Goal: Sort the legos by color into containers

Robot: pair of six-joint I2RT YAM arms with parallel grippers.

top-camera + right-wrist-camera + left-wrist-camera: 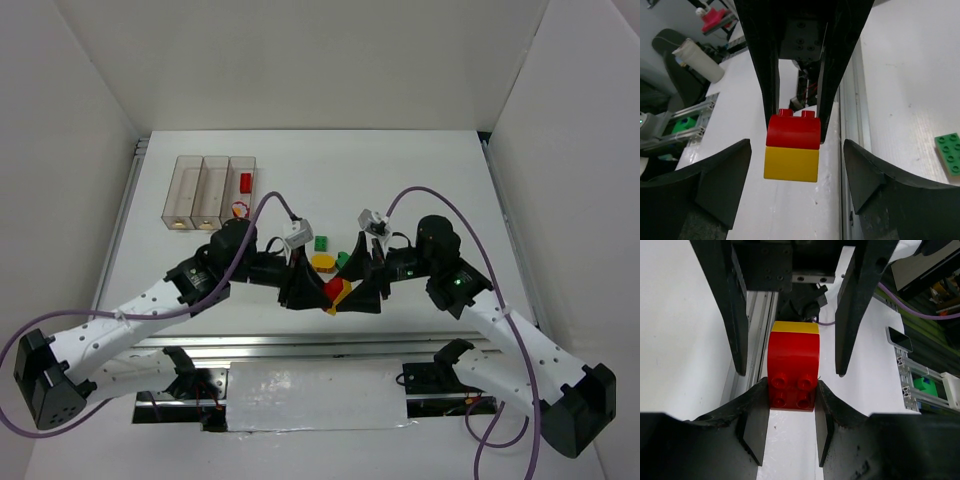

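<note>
The left gripper (791, 412) is clamped on the studded end of a red brick (792, 365), which is stuck to a yellow brick (795, 327). The pair is held well above the near middle of the table (420, 180). The right gripper (796, 160) faces it, with its fingers apart on either side of the pair and not touching. Just beyond lie green bricks (320, 242) and a yellow piece (322, 262). The bins (210, 190) stand far left, with a second red brick (245, 182) in the rightmost one.

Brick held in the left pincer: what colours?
Red brick joined to a yellow brick; right wrist view shows both best.
</note>
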